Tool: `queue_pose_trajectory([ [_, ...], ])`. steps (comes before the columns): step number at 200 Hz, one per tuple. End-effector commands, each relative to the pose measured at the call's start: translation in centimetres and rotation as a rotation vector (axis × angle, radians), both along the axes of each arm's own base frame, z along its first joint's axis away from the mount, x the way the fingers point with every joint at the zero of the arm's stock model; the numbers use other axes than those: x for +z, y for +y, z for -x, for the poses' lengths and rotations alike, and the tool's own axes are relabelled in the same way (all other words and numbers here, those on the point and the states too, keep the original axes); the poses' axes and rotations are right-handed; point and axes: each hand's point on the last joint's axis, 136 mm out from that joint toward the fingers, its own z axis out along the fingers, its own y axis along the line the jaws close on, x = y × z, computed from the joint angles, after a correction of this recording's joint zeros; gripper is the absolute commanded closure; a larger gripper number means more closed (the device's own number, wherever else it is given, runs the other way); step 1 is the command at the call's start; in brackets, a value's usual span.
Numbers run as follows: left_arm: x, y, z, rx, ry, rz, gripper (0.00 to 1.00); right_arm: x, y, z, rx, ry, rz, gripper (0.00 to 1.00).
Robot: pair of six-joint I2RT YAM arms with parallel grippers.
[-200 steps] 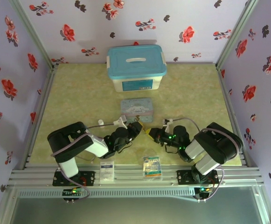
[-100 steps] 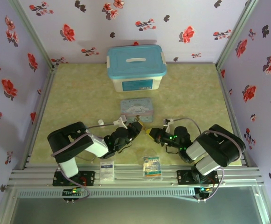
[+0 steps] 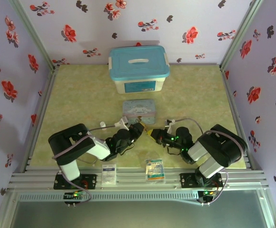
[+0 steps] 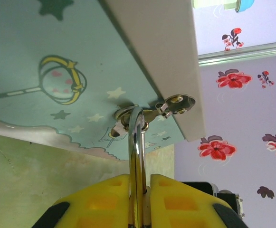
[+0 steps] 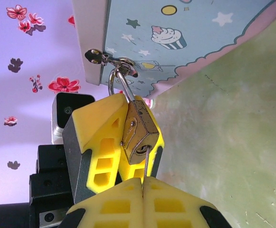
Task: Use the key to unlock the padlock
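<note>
1. A cartoon tin lies in the middle of a green worktop. Behind it stands a white storage box with a blue lid.
2. Both arms reach in to the near side of the tin and their tips almost meet there.
3. The padlock, small and brass, hangs from the metal hasp on the tin's side. Its thin shackle is threaded through the hasp.
4. The left tool is closed on the padlock. Its yellow fingers pinch the padlock's body between them, just below the hasp.
5. In the right wrist view, the left tool's fingers sit on either side of the padlock body.
6. The right tool is also closed, its yellow fingers pressed together on the key.
7. Only the key's slim dark blade shows. It rises from between the right tool's fingertips to the keyhole on the padlock's underside.
8. The padlock hangs directly above the right tool, tilted slightly.
</note>
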Motion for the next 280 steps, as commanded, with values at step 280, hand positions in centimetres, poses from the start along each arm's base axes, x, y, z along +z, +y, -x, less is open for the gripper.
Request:
queue_pose_trajectory([
  [280, 3.7, -3.8, 1.1, -0.116, 0.001, 0.225, 1.00, 1.7, -1.9, -2.8, 0.066, -0.142, -0.018, 1.00],
])
